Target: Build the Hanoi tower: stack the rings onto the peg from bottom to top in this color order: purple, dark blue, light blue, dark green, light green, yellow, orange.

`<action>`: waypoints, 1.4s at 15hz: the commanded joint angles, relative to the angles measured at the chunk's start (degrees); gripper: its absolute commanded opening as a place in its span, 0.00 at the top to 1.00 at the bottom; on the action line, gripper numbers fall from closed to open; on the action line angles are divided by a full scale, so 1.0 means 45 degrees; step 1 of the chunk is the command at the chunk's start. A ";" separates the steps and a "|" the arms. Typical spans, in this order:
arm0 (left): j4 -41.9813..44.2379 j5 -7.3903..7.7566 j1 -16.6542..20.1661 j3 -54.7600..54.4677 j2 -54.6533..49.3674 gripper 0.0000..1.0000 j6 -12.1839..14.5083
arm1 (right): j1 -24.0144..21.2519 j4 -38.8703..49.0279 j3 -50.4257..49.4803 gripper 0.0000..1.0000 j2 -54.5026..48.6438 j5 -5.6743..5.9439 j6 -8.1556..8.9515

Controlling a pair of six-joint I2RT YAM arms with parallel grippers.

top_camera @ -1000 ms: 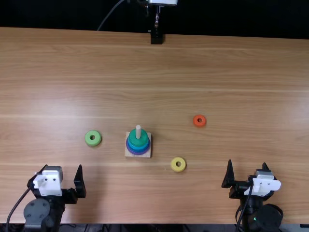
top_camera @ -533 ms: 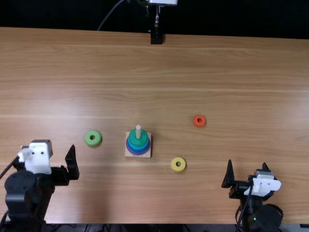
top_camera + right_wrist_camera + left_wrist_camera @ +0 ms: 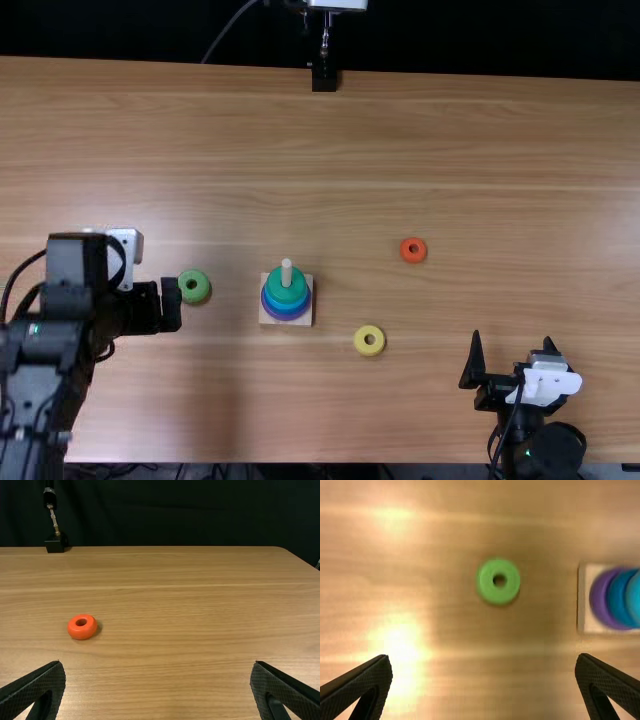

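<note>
Presently, in descending size:

Bench (image 3: 300, 130), light brown wood; carries every piece

Left tool (image 3: 484, 662): fingers wide apart, nothing held; stands just beside the light green ring in the top view

Right tool (image 3: 158, 664): fingers likewise apart, nothing held; low at the near right, well away from all rings

Tower, comprising square wooden base (image 3: 306, 320), upright pale peg (image 3: 286, 271) and stack (image 3: 286, 296) of purple, dark blue, light blue and dark green; low in the stack, the base likely light enough to be nudged, so best approached from above

Light green ring (image 3: 498, 595), flat on the bench, left of the tower; next due, by my judgement. Probably light, stiff, smooth, not fragile; the rounded rim may slip under an off-centre pinch. Hold across the full outer width, low on the sides, keeping the hole free for the peg. Chief obstruction: the peg's upright tip, to be passed over before lowering

Yellow ring (image 3: 369, 341), flat, near the tower's near right corner; similar handling, outer-rim grip, care needed not to brush the base

Orange ring (image 3: 82, 627), flat, right of the tower and farther off; smallest, plump, likely to roll out of a high pinch; grip at mid-height
</note>
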 commanded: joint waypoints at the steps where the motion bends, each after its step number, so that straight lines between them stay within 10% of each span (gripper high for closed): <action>1: -0.0386 0.0051 -0.0228 0.1204 0.1160 0.00 0.0180 | -0.0176 -0.0900 -0.0822 0.00 -0.0163 0.0140 0.0044; 5: -0.0526 -0.0090 -0.1029 0.2864 0.4090 0.00 0.0250 | -0.0176 -0.0900 -0.0822 0.00 -0.0163 0.0140 0.0044; 9: -0.0339 -0.1918 -0.2162 0.3138 0.5770 0.00 0.0297 | -0.0156 -0.0900 -0.0822 0.00 -0.0163 0.0140 0.0044; 21: 0.1255 -0.1824 -0.2435 0.2825 0.7957 0.00 0.0836 | -0.0156 -0.0900 -0.0822 0.00 -0.0163 0.0140 0.0044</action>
